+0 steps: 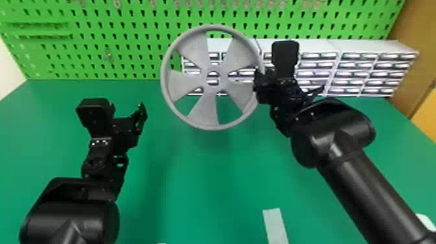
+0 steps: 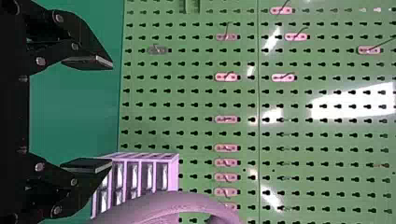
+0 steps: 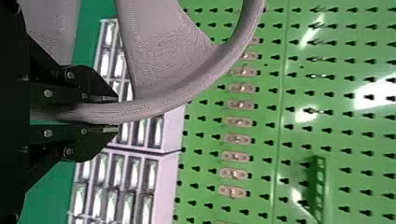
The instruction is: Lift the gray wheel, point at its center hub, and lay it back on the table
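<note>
The gray wheel (image 1: 202, 112) is held up above the green table in the head view, its face and center hub turned toward the camera. My right gripper (image 1: 261, 82) is at its right edge. In the right wrist view, the fingers of my right gripper (image 3: 112, 114) are shut on the rim of the wheel (image 3: 187, 86). My left gripper (image 1: 129, 112) stands over the table to the left of the wheel, apart from it. In the left wrist view my left gripper (image 2: 112, 114) is open with nothing between its fingers, and part of the wheel (image 2: 173, 207) curves past one finger.
White drawer cabinets (image 1: 373, 47) stand at the back right, behind the wheel and right gripper. A green pegboard (image 1: 129, 42) rises along the table's rear edge. A pale strip (image 1: 275, 225) lies on the table (image 1: 194, 181) near the front.
</note>
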You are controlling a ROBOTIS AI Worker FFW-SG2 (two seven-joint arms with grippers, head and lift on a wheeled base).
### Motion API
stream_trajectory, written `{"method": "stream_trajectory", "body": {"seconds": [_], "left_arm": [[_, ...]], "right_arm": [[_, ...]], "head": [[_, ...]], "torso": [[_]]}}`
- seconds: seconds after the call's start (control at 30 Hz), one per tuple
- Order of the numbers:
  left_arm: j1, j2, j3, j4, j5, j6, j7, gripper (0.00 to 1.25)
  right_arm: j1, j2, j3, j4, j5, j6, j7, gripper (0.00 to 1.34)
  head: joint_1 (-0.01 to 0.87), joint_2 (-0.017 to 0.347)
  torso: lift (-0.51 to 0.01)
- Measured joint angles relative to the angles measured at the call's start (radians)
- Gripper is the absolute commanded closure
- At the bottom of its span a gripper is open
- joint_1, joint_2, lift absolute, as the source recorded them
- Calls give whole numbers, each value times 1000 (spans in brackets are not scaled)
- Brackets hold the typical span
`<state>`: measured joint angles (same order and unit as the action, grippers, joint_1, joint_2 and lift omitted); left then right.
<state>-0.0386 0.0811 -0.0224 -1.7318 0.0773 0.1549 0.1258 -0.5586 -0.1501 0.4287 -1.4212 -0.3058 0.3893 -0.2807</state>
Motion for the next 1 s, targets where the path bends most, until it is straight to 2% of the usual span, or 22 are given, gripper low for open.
{"method": "stream_trajectory", "body": {"seconds": [0.2,0.6,1.0], "left_arm": [[-1,-1,-2,0,1,1,0,504],[-5,-1,-6,2,4,5,3,504],[-11,-2,-17,4,3,11,8,506]], "right_arm": [[23,-3,6,14,49,-144,0,1185],[56,-6,15,124,84,-460,-1,1204],[60,11,24,253,130,-680,-30,1213]], "head": [[692,48],[692,48],[692,48]], "torso": [[-96],[-96],[-96]]}}
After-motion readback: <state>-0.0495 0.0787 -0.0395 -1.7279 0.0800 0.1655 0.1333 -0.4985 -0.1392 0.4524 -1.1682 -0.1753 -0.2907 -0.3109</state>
